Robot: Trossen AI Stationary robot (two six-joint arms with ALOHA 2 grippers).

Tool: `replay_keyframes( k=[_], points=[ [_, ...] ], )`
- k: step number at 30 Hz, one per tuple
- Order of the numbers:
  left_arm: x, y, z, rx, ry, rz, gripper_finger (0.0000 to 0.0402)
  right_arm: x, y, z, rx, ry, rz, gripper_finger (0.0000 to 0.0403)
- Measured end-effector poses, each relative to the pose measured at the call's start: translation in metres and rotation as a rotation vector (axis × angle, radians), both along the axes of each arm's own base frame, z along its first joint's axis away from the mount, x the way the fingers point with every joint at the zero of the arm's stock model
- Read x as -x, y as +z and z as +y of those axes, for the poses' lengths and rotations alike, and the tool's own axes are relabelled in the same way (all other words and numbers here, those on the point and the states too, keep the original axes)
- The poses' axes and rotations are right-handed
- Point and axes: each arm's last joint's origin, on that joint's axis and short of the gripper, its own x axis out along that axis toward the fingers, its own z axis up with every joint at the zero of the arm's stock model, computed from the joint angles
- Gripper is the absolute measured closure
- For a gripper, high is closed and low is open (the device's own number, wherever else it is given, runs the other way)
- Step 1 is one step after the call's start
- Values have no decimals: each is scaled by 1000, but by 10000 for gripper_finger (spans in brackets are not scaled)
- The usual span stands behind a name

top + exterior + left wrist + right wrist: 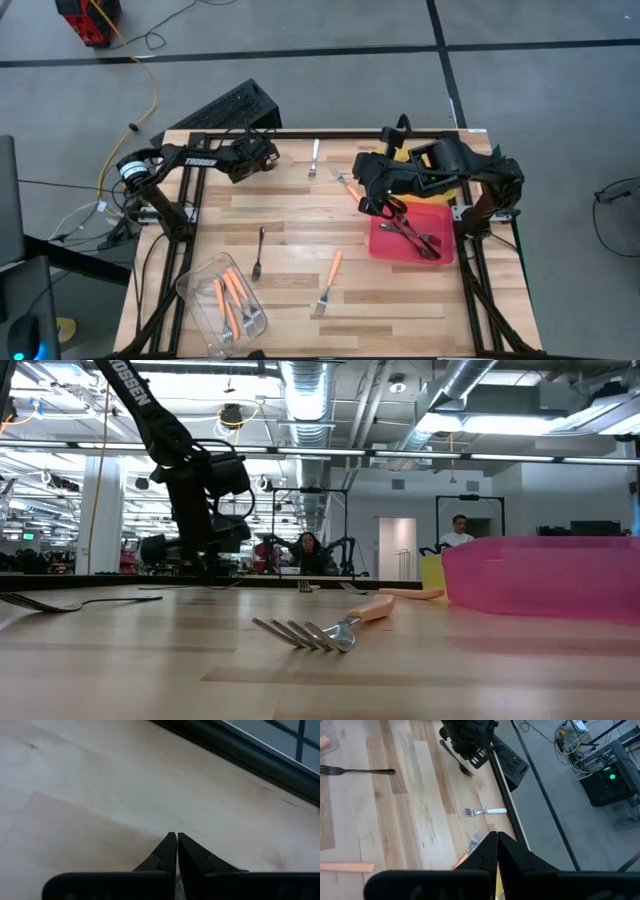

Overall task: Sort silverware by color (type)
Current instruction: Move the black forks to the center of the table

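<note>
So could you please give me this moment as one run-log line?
left gripper: shut, holding black fork, moving near far edge | right gripper: shut, empty, by red tray | black forks: some in tray | orange fork: loose

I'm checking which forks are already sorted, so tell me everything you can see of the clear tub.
The clear tub is a shallow, see-through plastic container with rounded corners, sitting flat on the wooden table near its front left corner, turned at an angle to the table's edges. Inside lie several orange forks with metal tines, roughly side by side, tines toward the front edge. No tool touches it. A black fork lies on the wood close by its right side, apart from it.
</note>
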Motion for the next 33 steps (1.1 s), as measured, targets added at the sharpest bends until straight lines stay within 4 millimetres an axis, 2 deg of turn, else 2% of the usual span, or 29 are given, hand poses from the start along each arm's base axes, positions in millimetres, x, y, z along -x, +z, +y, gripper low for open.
replay_keyframes(
  k=[10,17,26,30,33],
  points=[
    [11,-13,-12,86,-20,71,401,1,0,8,-3,24,-2,380],
    [-2,-16,-29,68,-148,63,402,2,0,17,-6,52,-9,368],
    [-50,-12,-94,102,-527,-115,401,1,1,18,-10,53,-27,379],
    [-77,3,-126,9,-732,-282,401,1,1,15,-24,30,-38,370],
    [-86,18,-144,-58,-799,-230,402,1,1,16,-25,30,-39,367]
  ],
)
